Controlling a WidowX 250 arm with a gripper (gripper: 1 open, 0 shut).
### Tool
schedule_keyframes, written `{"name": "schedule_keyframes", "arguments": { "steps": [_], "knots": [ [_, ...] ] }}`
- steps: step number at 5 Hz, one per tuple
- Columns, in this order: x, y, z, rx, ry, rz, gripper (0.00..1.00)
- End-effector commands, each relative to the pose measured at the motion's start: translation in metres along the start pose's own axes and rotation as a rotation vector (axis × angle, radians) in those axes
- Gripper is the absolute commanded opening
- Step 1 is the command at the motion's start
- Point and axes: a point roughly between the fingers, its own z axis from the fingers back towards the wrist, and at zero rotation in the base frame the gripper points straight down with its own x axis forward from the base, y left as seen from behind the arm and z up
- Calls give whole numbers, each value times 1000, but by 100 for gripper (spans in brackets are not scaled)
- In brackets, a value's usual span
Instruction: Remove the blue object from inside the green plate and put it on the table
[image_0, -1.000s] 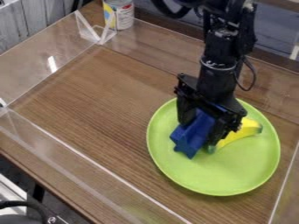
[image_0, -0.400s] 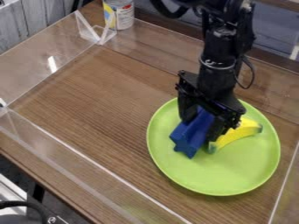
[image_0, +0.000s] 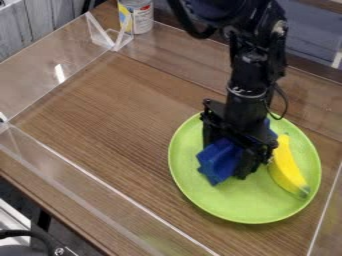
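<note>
- The surface (image_0: 120, 110) is brown wood-grain, with clear plastic walls (image_0: 40, 60) standing along its far and left edges.
- The robot arm (image_0: 251, 60) is black and comes down from the top of the picture, nearly upright, ending over the right half of the surface.
- The green plate (image_0: 201, 195) is round, flat and lime-green, and lies on the surface at the right, towards the near edge. Its right rim runs close to the edge of the picture.
- The end effector (image_0: 234, 150) is black and points straight down over the middle of the plate. Its fingers stand on either side of the blue object and look closed onto it, with the block's middle part hidden between them.
- The blue object (image_0: 215, 165) is a dark-blue block, tilted, with its lower left end down at the plate's face and its far end showing beyond the end effector, near the banana's top. It is inside the plate's rim, left of centre. Whether its low end touches the plate or hangs just above it cannot be told.
- A yellow banana (image_0: 289, 165) lies on the plate just to the right of the end effector, running roughly from far to near, apart from the blue block.
- A white bottle with a yellow label (image_0: 134, 15) stands beyond the far plastic wall at the top, well apart from the plate.
</note>
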Motion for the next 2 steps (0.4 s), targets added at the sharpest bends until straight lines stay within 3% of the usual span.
{"name": "schedule_keyframes", "arguments": {
  "steps": [1, 2],
  "knots": [
    [9, -1, 11, 2, -51, -6, 0],
    [10, 1, 13, 1, -57, -2, 0]
  ]
}}
